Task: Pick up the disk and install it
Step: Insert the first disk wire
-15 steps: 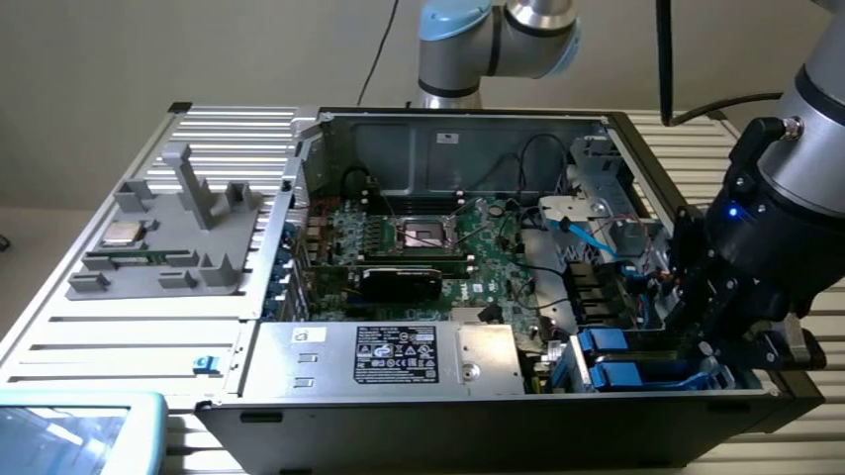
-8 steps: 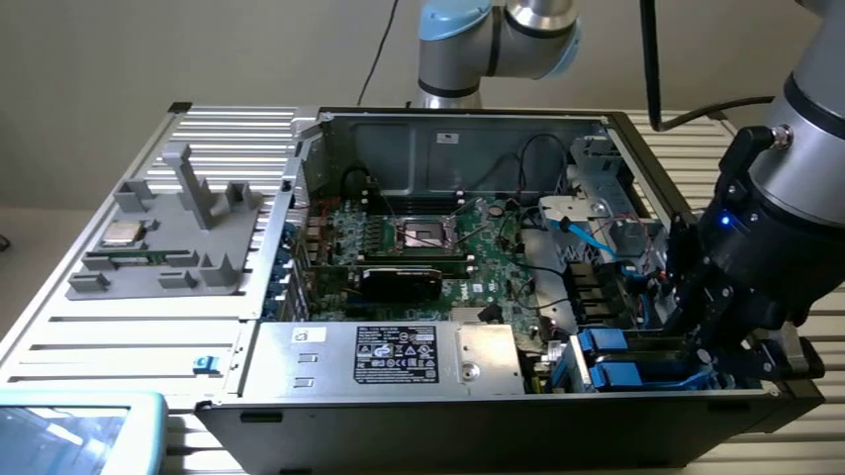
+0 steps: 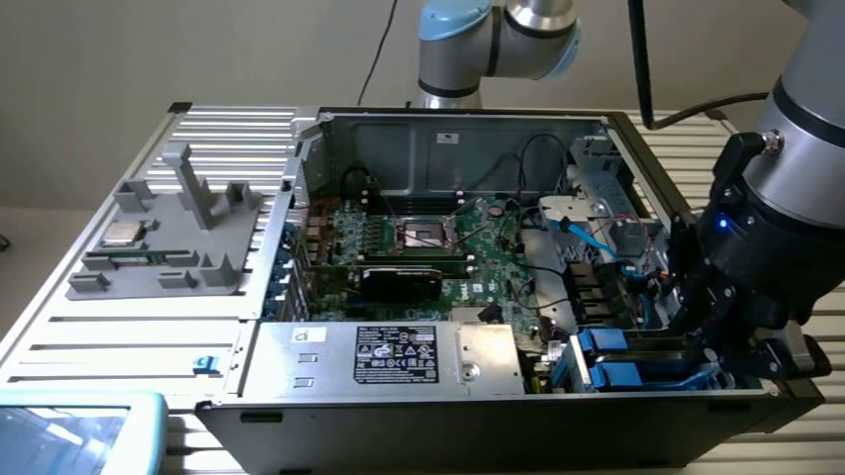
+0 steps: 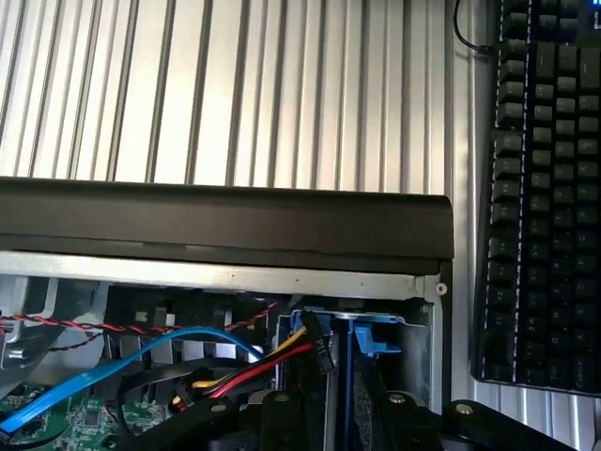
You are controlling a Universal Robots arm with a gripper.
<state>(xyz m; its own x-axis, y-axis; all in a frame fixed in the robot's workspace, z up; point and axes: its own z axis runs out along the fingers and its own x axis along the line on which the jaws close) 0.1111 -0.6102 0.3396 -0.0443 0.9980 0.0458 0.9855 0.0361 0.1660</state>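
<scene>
While the arm leans into the open computer case, the scene sorts like this:

Bench: the slatted aluminium bench (image 3: 93, 346) carries everything.
Computer case: the black computer case (image 3: 462, 421) lies on its side on the bench, its side panel off and its insides facing up.
Arm: the grey and light-blue arm (image 3: 805, 168) comes in from the exterior view's right and reaches down into the corner of the case on that side.
Fixture: a grey moulded fixture (image 3: 172, 237) sits on the bench, just beside the case on the exterior view's left.
Power supply: a silver power supply (image 3: 396, 358) with a black label lies along the near wall of the case.
Keyboard: a black keyboard (image 4: 545, 188) lies on the bench just beside the case's outer wall.
Motherboard: the green motherboard (image 3: 496, 252) fills the middle of the case, with a black card (image 3: 403, 282) across it.
Drive bay: the metal drive bay (image 4: 420, 324) occupies the corner where the arm reaches.
Disk: the disk (image 4: 349, 376) stands on edge inside the drive bay, and its blue carrier edge runs between the claw's fingers.
Claw: the black claw (image 4: 331, 412) is set narrow, one finger on either side of the disk but not yet closed on it.
Cables: a flat blue cable (image 4: 141, 352) loops over the board, and red and yellow wires (image 4: 254, 374) run to a black plug just beside the disk.
Chip: a small square silver chip (image 3: 123, 235) sits in the fixture.
</scene>
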